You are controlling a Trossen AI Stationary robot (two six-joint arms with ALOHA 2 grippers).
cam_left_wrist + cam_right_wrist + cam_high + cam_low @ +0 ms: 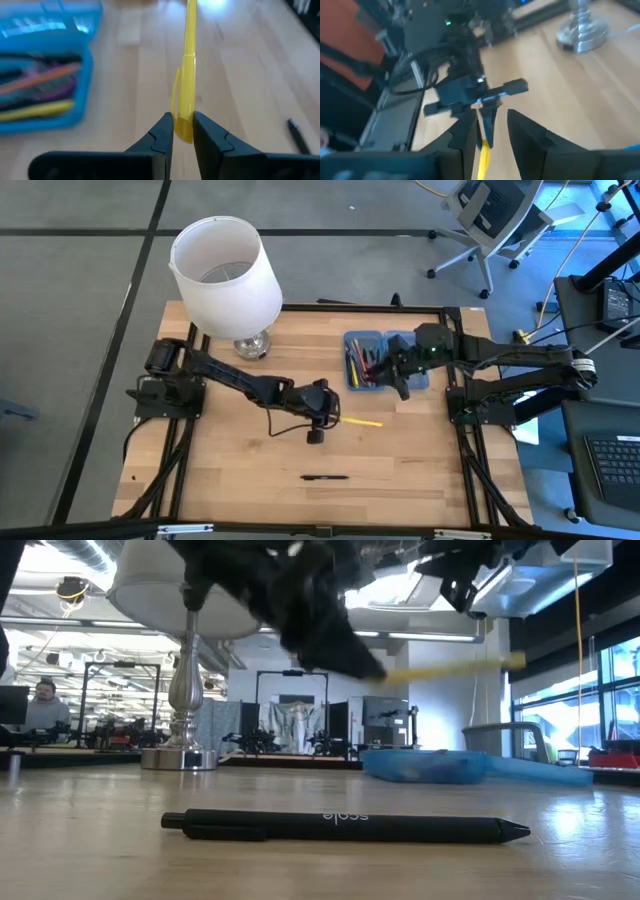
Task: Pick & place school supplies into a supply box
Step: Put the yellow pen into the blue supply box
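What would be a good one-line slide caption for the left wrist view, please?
Left gripper shut on a yellow pen, held beside the open blue supply box.

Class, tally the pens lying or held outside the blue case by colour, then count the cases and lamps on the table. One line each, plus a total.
Yellow pen, clamped in the left pincer: 1
Black pen, lying on the table: 1
Blue case, with the right pincer over it: 1
Lamp: 1
Total: 4
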